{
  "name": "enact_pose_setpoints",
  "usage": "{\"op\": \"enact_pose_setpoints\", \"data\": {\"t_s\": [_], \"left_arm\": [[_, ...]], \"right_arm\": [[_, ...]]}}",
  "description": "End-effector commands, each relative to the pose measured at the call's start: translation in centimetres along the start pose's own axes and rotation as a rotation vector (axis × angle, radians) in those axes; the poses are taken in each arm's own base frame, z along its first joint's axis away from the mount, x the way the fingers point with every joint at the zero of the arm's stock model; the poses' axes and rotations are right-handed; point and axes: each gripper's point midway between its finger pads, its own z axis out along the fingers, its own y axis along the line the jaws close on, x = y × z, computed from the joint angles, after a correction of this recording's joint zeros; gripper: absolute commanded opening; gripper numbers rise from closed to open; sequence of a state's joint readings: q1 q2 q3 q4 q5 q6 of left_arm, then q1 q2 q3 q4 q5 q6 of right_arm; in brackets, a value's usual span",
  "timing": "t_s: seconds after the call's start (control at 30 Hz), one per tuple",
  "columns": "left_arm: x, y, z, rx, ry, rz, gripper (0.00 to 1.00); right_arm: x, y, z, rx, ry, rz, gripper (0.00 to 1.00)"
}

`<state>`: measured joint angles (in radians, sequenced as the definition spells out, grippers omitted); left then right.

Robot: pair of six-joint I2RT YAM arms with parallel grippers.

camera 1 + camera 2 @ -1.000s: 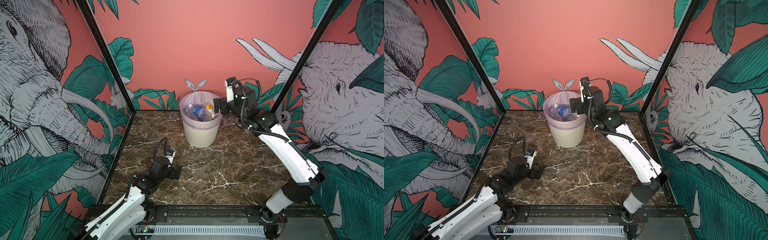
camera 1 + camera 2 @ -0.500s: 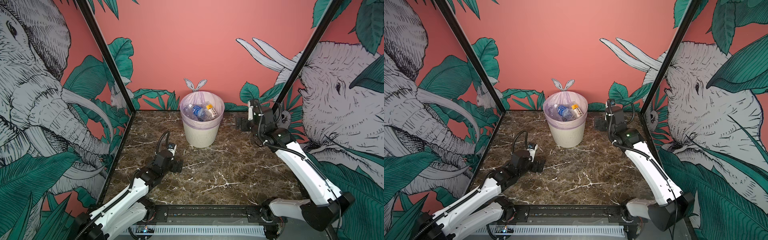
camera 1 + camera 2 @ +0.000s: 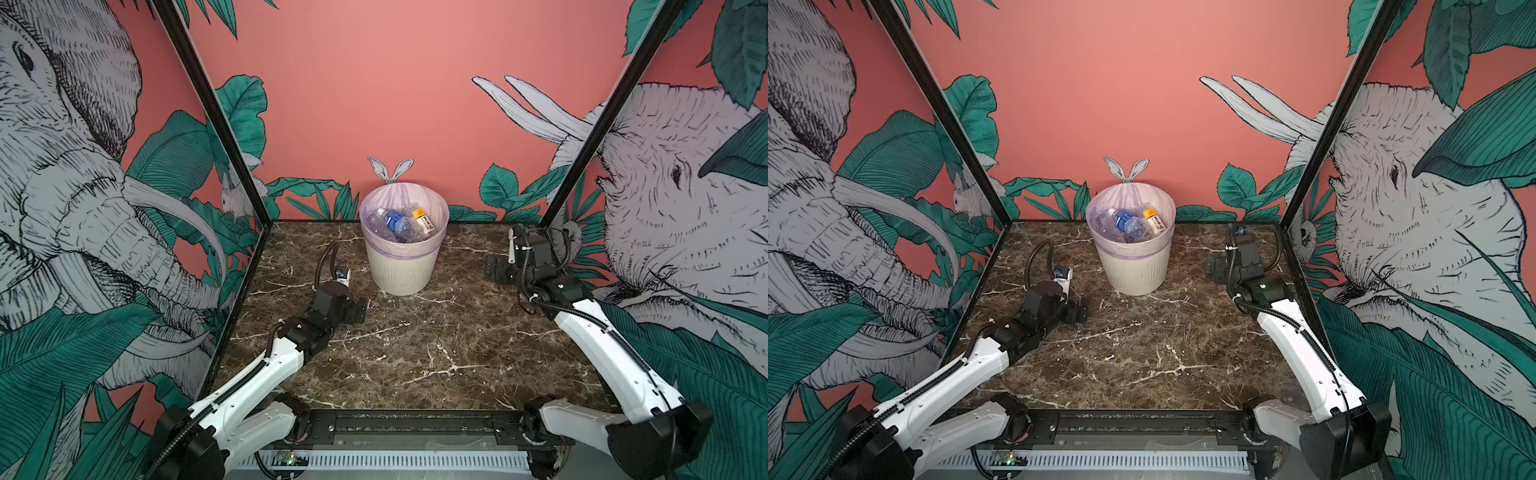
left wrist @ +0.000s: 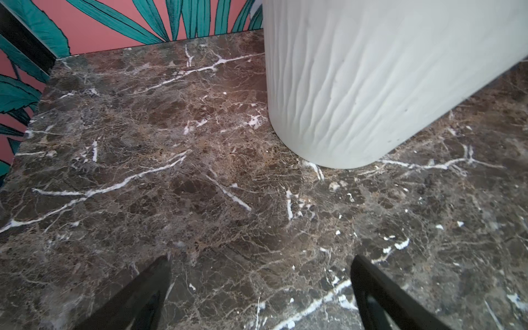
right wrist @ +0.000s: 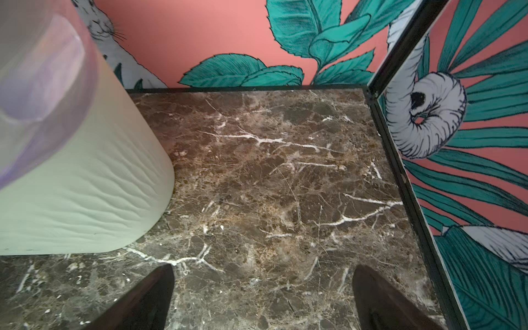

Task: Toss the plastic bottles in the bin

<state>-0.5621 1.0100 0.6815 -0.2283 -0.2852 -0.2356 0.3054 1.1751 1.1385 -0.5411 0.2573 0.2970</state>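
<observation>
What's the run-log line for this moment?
bottles: in bin | table: no bottles seen | left fingers: open, empty, beside bin | right fingers: open, empty, beside bin

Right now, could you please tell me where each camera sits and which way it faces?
Both top views: high over the front edge, looking down toward the back wall; bin with plastic bottles, both arms, open left gripper and right gripper.
Left wrist: low on the left arm, facing the bin's base across the table; its fingertips show.
Right wrist: on the right arm, facing the back corner beside the bin; fingertips show.
Shared: all show bin and table.
</observation>
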Motion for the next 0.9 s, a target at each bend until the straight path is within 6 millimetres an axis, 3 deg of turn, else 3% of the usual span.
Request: {"op": "enact_pose_setpoints", "data": {"t_s": [0.0,0.23,0.57,0.73,0.87], "left_arm": [[-2.7,1.0,-0.4,-0.048,-0.081,-0.043,1.0],[-5.2,2.9,-0.9,-0.145,-0.162,-0.014,1.0],[-7.1,6.2,-0.3,-0.22,-0.176,-0.008,1.0],[-7.2,7.7,-0.1,-0.261,-0.311,0.024,1.0],[-5.5,9.5,1.3,-0.284,-0.31,0.017,1.0]], "right_arm": [[-0.1,-1.4,0.1,0.048,-0.016,0.052,0.99],[1.6,-3.1,1.8,0.109,0.01,0.072,0.99],[2.3,-3.4,2.4,0.106,-0.088,0.047,0.99],[2.6,-3.8,2.6,0.128,-0.099,0.027,0.99],[3.3,-3.8,3.3,0.141,-0.072,0.01,0.99]]}}
